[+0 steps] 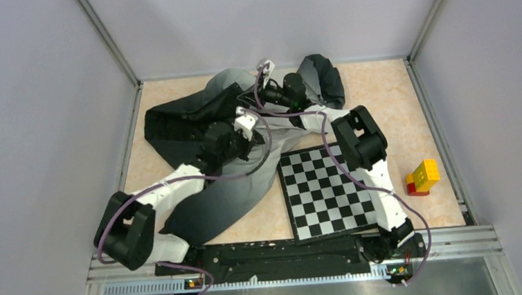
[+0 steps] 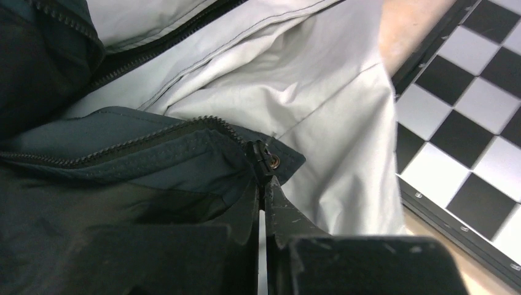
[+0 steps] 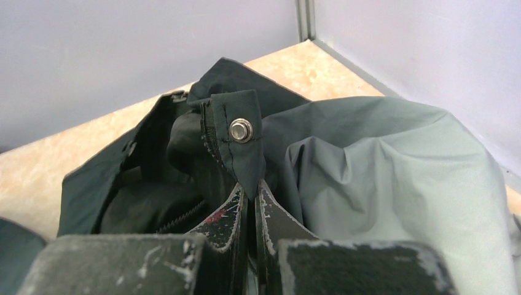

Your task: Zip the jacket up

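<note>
The jacket (image 1: 210, 203), light grey fading to dark charcoal, lies crumpled from the back of the table to the front left. My left gripper (image 1: 246, 123) is shut on the jacket's dark front edge (image 2: 184, 160), at the end of the zipper teeth beside a small snap (image 2: 274, 161); its fingertips meet just below that (image 2: 264, 182). My right gripper (image 1: 265, 73) is at the back, shut on a dark jacket flap (image 3: 242, 147) with a silver snap (image 3: 241, 129), holding it raised; its tips pinch the flap's lower point (image 3: 250, 188). Zipper teeth run beside that flap.
A chessboard (image 1: 327, 191) lies right of the jacket, with the jacket's edge over its far left corner; it also shows in the left wrist view (image 2: 467, 123). A yellow and red block (image 1: 422, 176) stands at the right. Enclosure walls surround the table.
</note>
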You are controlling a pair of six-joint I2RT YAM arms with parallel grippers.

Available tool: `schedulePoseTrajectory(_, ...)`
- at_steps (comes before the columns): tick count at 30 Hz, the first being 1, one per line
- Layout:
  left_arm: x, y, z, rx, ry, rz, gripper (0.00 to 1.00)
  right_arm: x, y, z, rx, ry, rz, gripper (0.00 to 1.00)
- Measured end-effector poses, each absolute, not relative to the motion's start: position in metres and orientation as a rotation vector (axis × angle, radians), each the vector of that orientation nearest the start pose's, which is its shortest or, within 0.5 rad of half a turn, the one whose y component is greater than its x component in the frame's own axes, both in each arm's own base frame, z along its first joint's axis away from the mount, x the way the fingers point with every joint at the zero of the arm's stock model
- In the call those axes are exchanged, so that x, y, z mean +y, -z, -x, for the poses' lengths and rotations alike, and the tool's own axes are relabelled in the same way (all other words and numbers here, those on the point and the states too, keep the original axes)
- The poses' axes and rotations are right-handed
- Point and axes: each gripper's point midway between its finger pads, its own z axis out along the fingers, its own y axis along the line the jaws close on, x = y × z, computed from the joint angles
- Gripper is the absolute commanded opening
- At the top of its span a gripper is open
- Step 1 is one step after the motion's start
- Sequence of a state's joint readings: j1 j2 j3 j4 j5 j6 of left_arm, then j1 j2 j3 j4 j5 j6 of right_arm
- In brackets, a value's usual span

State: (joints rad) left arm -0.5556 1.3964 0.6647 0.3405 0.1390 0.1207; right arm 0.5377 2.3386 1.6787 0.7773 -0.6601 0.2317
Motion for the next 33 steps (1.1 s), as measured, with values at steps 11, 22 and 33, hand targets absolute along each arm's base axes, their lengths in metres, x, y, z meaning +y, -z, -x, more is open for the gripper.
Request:
schedulePoseTrajectory(11,-0.171,-0.180,-0.318,2.051,0.628,-0.717,0.00,0.416,-0.180,-0.433,1.152,-1.048,1.075,0.00)
schedulePoseTrajectory(22,-0.157,-0.147,-0.297,2.185,0.734,-0.803,0.00,0.417,-0.171,-0.416,1.066,-0.837,1.357,0.00)
schedulePoseTrajectory(33,-0.145,-0.141,-0.306,2.153,0.777,-0.769,0.00,0.413,-0.138,-0.405,1.100,-0.739,1.493,0.00)
